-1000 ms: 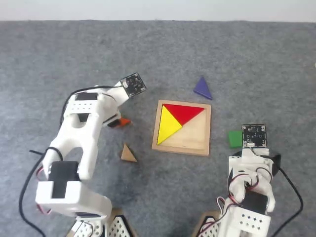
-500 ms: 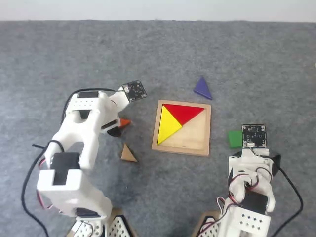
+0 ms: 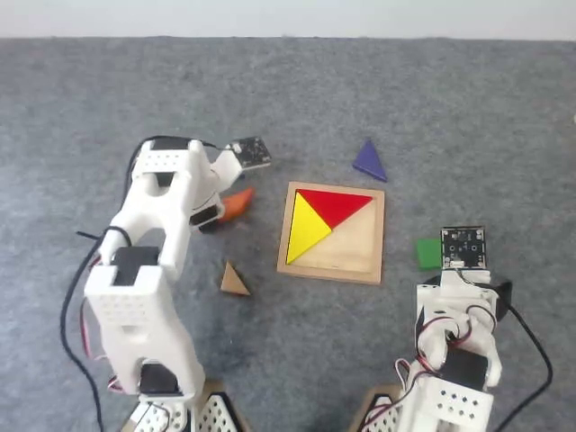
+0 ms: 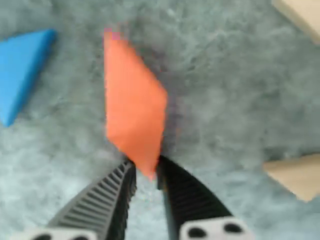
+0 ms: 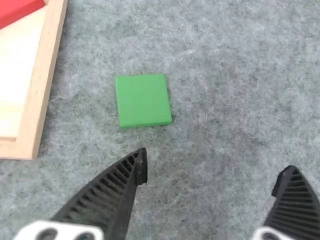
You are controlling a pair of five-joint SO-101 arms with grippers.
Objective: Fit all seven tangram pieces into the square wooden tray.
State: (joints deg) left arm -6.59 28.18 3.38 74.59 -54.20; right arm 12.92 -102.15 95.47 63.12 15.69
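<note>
Our left arm (image 3: pixel 148 243) stretches forward from its base at the near edge of the desk (image 3: pixel 450 108), long and nearly straight, and its wrist turns toward the right arm's side. Our left hand (image 4: pixel 146 172) has its two ribbed fingers (image 4: pixel 112 192) drawn almost together, pinching the pointed corner of an orange piece (image 4: pixel 134 105) between the tips. Our right arm (image 3: pixel 454 333) sits folded close over its own base, well apart from the left one, with its wrist pointing forward. Our right hand (image 5: pixel 215 167) hangs low over the desk, its dark fingers (image 5: pixel 120 185) spread wide apart.
</note>
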